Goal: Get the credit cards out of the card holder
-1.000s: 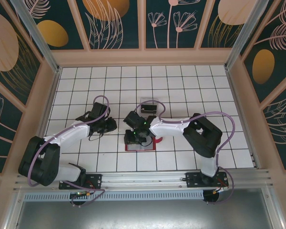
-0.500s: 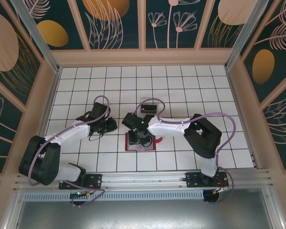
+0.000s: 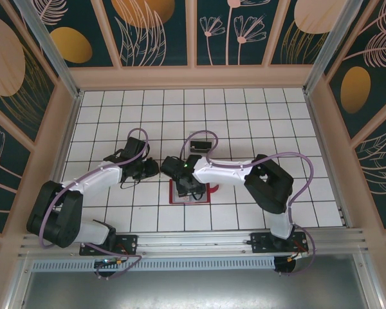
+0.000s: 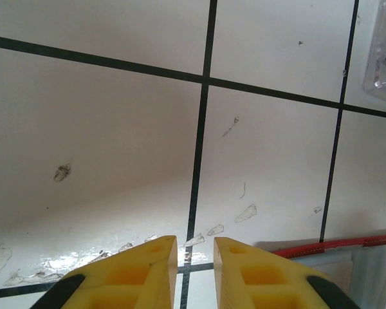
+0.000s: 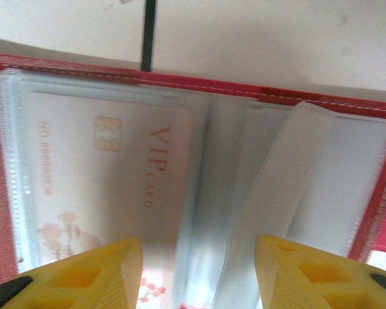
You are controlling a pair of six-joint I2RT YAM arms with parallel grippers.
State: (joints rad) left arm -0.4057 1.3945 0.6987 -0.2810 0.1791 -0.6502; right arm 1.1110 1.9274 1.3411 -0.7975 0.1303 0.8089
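Observation:
The red card holder [image 3: 204, 193] lies open on the table, its red cover [image 5: 64, 67] edging clear pockets [image 5: 321, 187]. One pale credit card [image 5: 109, 167] printed "VIP CARD" sits in the left pocket. My right gripper [image 3: 188, 185] [image 5: 199, 273] hovers close over the holder's middle fold, open, with nothing between its yellow fingers [image 5: 109, 273]. My left gripper [image 3: 148, 168] [image 4: 195, 273] is low over the bare tiles just left of the holder, whose red edge [image 4: 334, 244] shows at its right. Its fingers stand a narrow gap apart and hold nothing.
A clear plastic tray [image 3: 201, 145] [image 4: 383, 64] with something dark in it stands just behind the card holder. The white tiled table [image 3: 257, 116] is walled in by a wooden frame on three sides.
My right gripper has opened wider and shifted slightly right over the open card holder. The left arm has barely moved.

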